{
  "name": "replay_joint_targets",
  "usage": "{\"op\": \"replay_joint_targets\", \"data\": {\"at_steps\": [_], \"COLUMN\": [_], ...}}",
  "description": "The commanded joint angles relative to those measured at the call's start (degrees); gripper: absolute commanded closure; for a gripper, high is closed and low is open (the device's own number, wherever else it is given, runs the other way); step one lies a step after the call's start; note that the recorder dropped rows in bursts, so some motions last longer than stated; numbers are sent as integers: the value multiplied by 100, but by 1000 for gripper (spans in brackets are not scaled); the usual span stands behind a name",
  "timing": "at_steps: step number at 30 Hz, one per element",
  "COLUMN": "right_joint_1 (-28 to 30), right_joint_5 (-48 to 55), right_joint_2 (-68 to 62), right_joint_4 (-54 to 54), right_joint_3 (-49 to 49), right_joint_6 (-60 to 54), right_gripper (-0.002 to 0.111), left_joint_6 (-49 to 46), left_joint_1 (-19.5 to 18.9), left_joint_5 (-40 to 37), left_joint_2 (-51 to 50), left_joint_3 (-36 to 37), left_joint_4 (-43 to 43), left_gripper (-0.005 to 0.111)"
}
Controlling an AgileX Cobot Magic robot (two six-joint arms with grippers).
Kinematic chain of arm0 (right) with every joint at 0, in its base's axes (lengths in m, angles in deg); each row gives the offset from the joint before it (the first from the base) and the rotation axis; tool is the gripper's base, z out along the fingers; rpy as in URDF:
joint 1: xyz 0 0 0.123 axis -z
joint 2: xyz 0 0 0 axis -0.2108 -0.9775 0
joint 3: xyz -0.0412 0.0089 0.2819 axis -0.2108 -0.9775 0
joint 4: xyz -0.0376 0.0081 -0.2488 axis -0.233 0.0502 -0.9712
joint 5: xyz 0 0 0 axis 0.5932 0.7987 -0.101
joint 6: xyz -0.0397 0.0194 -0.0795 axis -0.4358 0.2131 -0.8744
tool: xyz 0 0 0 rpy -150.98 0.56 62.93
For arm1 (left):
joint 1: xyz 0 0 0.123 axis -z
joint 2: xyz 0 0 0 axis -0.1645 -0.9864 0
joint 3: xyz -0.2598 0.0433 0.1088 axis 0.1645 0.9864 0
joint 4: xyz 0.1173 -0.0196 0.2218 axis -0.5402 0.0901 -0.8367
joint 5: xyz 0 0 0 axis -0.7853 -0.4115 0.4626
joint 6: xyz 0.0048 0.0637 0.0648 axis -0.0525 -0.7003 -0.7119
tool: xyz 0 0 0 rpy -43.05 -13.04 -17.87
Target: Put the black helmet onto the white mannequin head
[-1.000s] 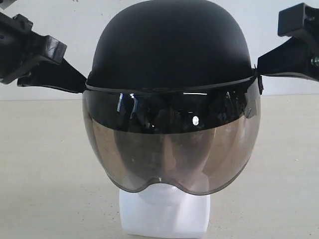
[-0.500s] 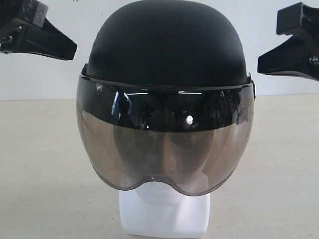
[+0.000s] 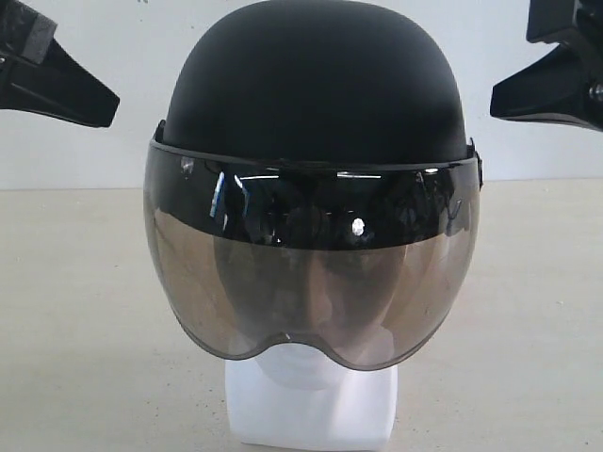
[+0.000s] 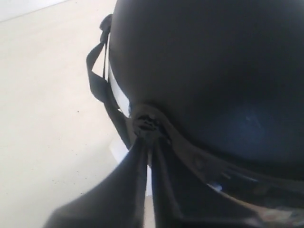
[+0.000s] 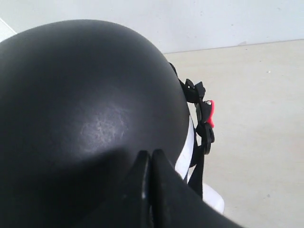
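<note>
The black helmet (image 3: pixel 316 85) sits on the white mannequin head (image 3: pixel 311 414), and its smoky visor (image 3: pixel 311 273) covers the face down to the chin. Only the chin, neck and blocky base show below it. My left gripper (image 3: pixel 102 108) hangs shut at the upper left, clear of the helmet's side. My right gripper (image 3: pixel 501 102) hangs shut at the upper right, also apart from it. In the left wrist view the left gripper (image 4: pixel 148 142) points at the helmet's (image 4: pixel 213 71) side pivot. In the right wrist view the right gripper (image 5: pixel 151 154) sits just off the shell (image 5: pixel 80 85).
A loose black chin strap (image 4: pixel 97 76) hangs at one side of the helmet. The other strap end carries a buckle with a red tab (image 5: pixel 209 111). The head stands on a beige table (image 3: pixel 75 330) before a white wall (image 3: pixel 132 151).
Both grippers have left the helmet's sides and drawn outward and upward, the left one farther. The helmet sits level on the head.
</note>
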Motion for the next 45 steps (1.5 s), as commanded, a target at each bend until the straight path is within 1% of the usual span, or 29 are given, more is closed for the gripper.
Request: {"op": "replay_joint_targets", "data": {"at_steps": [1,5,10,14,19,35,36,37,40,42,45], "right_joint_1": [10,10,10,10,10,10,10,10,10,10,10], "right_joint_5": [67,326,747,1034,1000,971,971,971,971,971,971], "right_joint_2": [275,692,1237,1508,1639,1639,1639,1639,1639,1639,1639], "right_joint_4": [-309,-804,-1446,-1424,-1426,-1426,-1426,-1426,-1426,-1426,-1426], "right_joint_3": [25,25,25,25,25,25,25,25,25,25,25], "right_joint_6": [-87,-87,-87,-87,-87,-44,-44,-44,-44,-44,-44], "right_gripper": [108,108,108,108,108,108,108,108,108,108,108], "left_joint_6": [254,291,291,280,258,258,133,-147,-1051,-1749,-2123], "left_joint_1": [11,11,11,11,11,11,11,11,11,11,11], "left_joint_5": [-248,-545,-565,-598,-557,-543,-542,-542,-531,-422,-97], "left_joint_2": [341,728,1257,1517,1733,1720,1720,1720,1970,2267,2777], "left_joint_3": [-27,-15,224,268,268,268,268,268,268,268,268], "left_joint_4": [-15,-15,99,97,97,97,45,-90,-923,-1682,-2666], "left_gripper": [102,102,102,102,102,102,102,102,102,102,102]}}
